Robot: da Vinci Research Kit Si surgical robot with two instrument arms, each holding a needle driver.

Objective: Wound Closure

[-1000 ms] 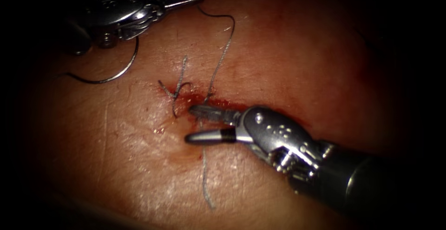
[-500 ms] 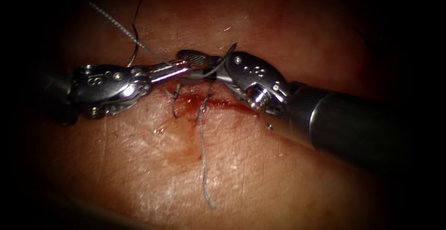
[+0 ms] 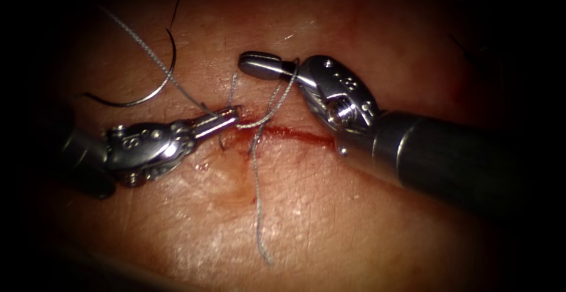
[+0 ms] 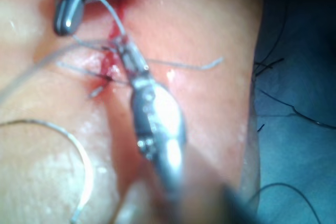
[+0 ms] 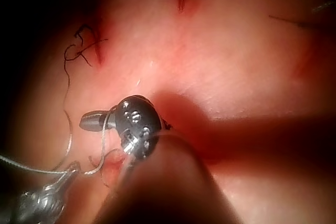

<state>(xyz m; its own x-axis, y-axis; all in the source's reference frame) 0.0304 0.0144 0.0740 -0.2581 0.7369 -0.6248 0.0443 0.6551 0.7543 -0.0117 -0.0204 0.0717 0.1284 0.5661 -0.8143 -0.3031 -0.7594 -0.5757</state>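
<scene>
Nearest endoscope, free thread tail (image 3: 257, 209) lies across tissue (image 3: 330, 209), running up to cut (image 3: 295, 133) with red fluid. At cut, left tool (image 3: 233, 115) jaws closed, pinching thread. Just beyond, right tool (image 3: 259, 66) jaws look closed, thread looped around them, holding nothing visible. Farthest left of cut, curved needle (image 3: 150, 94) lies loose on tissue, ungripped.

The left arm's slim silver wristed end effector (image 3: 231, 117) (image 4: 125, 50) (image 5: 71, 170) is seen lying nearly level, its tip directed toward the picture's right, with the jaws pressed together. The right arm's dark shaft is seen entering from the right; its steel end effector (image 3: 250, 63) (image 4: 65, 20) (image 5: 89, 121) is angled up and leftward, jaws closed.
</scene>
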